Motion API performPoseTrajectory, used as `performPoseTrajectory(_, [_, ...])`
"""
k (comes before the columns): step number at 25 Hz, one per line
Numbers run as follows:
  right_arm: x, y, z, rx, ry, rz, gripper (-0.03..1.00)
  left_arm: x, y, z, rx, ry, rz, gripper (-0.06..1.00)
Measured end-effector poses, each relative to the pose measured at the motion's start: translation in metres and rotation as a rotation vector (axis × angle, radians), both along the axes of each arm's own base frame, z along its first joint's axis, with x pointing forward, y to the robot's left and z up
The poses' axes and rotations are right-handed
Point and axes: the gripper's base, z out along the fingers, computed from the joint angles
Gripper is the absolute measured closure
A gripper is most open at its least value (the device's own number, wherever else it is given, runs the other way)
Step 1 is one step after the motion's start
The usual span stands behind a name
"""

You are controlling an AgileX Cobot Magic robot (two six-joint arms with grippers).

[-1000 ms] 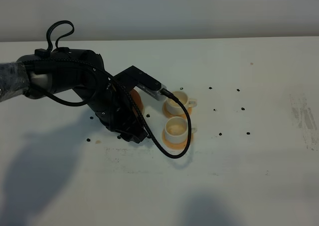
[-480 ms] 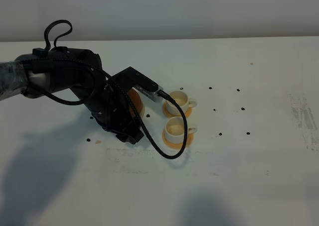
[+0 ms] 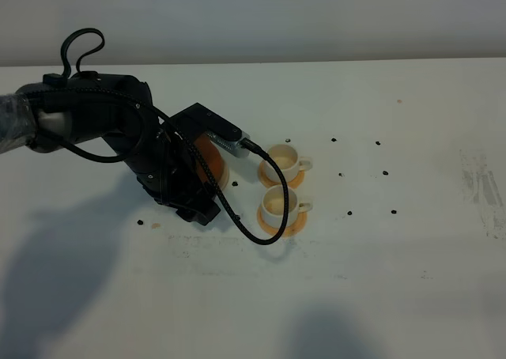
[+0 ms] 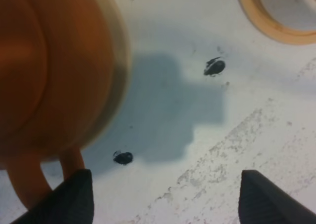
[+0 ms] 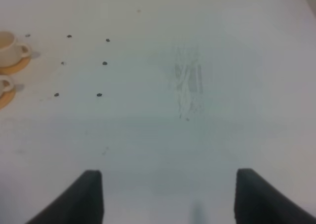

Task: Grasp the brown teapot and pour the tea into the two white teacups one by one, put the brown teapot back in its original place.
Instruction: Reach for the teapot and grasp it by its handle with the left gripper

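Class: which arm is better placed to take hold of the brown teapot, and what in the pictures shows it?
Left. The left gripper is open right beside the brown teapot, its handle near one fingertip. The right gripper is open over the table, well away from the teapot.

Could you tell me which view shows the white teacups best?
The exterior high view: the far teacup and near teacup show clearly on orange coasters. The right wrist view clips them at its edge; the left wrist view, only a sliver of one.
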Motion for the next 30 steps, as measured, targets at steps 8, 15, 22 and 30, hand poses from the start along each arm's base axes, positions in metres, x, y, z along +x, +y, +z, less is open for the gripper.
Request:
performPoseTrajectory(8, [0.000, 0.000, 0.000, 0.000, 0.000, 0.000, 0.42, 0.002, 0.006, 0.000, 0.009, -0.002, -0.011, 0.35])
performPoseTrajectory(15, [0.000, 0.000, 0.000, 0.000, 0.000, 0.000, 0.42, 0.003, 0.008, 0.000, 0.017, -0.005, -0.025, 0.35])
performPoseTrajectory(22, [0.000, 0.000, 0.000, 0.000, 0.000, 0.000, 0.42, 0.002, 0.007, 0.002, 0.027, -0.016, -0.075, 0.35])
performPoseTrajectory(30, [0.000, 0.000, 0.000, 0.000, 0.000, 0.000, 0.42, -0.007, 0.000, 0.036, 0.003, -0.095, -0.120, 0.35])
